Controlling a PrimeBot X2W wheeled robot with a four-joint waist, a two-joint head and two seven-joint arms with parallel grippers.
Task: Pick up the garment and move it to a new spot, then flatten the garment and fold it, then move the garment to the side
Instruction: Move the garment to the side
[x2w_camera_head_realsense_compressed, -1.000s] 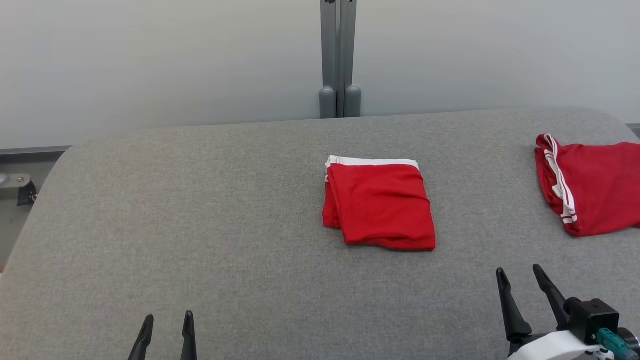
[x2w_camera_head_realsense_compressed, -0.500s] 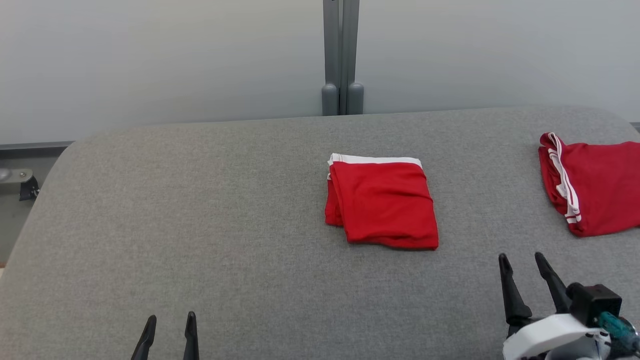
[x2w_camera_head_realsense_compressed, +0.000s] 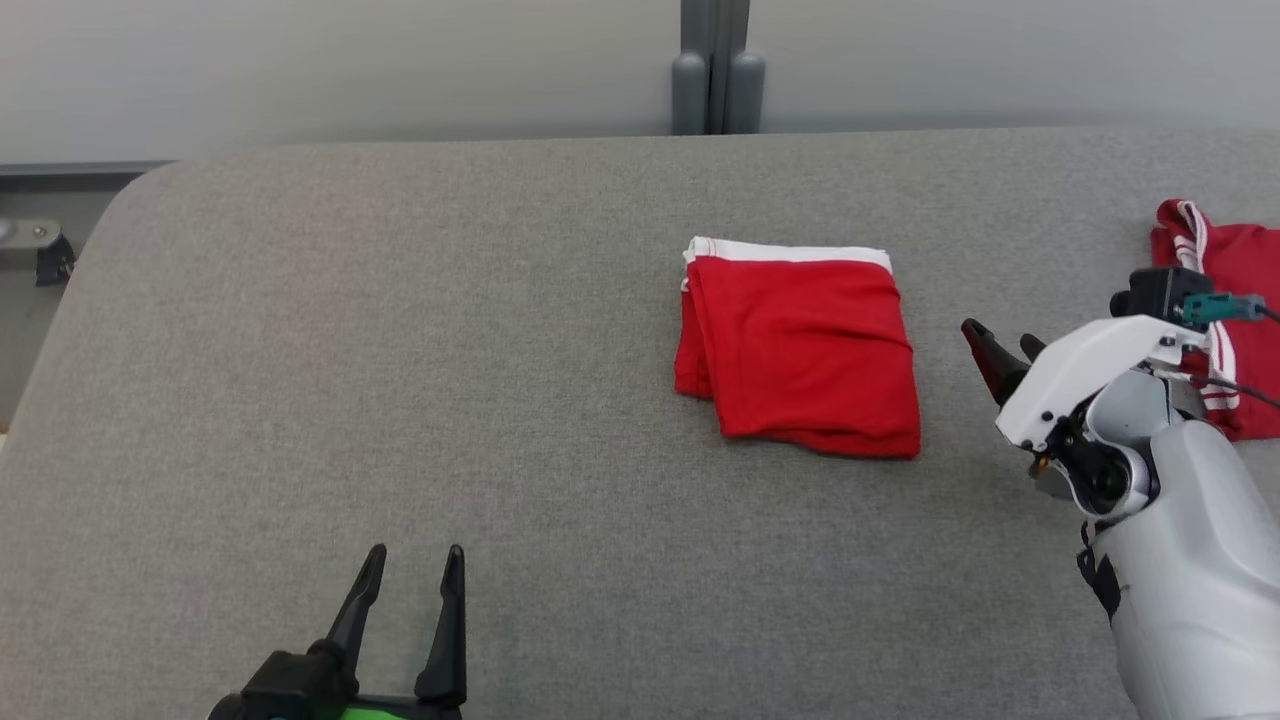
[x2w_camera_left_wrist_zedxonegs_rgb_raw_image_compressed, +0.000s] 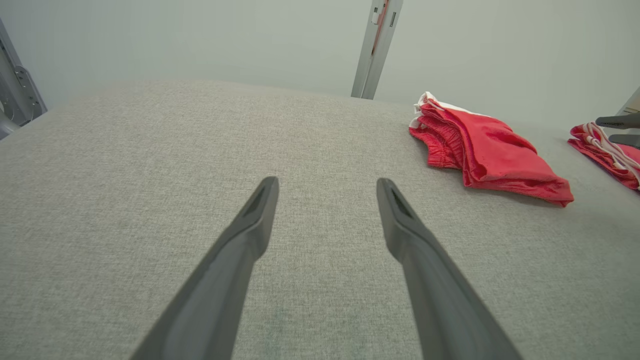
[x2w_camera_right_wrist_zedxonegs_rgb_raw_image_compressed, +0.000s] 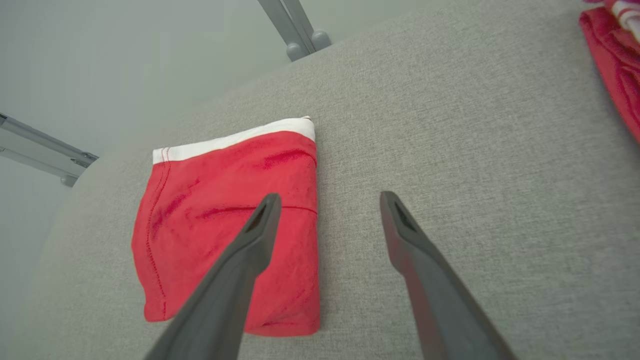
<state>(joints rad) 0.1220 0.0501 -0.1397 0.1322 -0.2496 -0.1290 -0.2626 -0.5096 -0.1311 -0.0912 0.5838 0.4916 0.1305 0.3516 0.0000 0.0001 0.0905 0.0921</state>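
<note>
A folded red garment (x2w_camera_head_realsense_compressed: 800, 345) with a white band along its far edge lies in the middle of the grey table (x2w_camera_head_realsense_compressed: 400, 350). It appears again in the left wrist view (x2w_camera_left_wrist_zedxonegs_rgb_raw_image_compressed: 492, 152) and the right wrist view (x2w_camera_right_wrist_zedxonegs_rgb_raw_image_compressed: 230, 220). My right gripper (x2w_camera_head_realsense_compressed: 1003, 350) hovers open just right of the garment, fingers aimed at its right edge, nothing between them (x2w_camera_right_wrist_zedxonegs_rgb_raw_image_compressed: 327, 200). My left gripper (x2w_camera_head_realsense_compressed: 412, 570) stands open near the table's front edge, well left of the garment, with nothing in it (x2w_camera_left_wrist_zedxonegs_rgb_raw_image_compressed: 325, 192).
A second red garment with white stripes (x2w_camera_head_realsense_compressed: 1225, 300) lies at the table's far right, partly behind my right wrist. A grey post (x2w_camera_head_realsense_compressed: 718, 65) rises behind the table's back edge. A metal bracket (x2w_camera_head_realsense_compressed: 40, 250) sits off the left edge.
My right arm has swung forward to beside the garment's right edge. The head camera has tilted down, shifting the whole view. The left gripper has come further into view.
</note>
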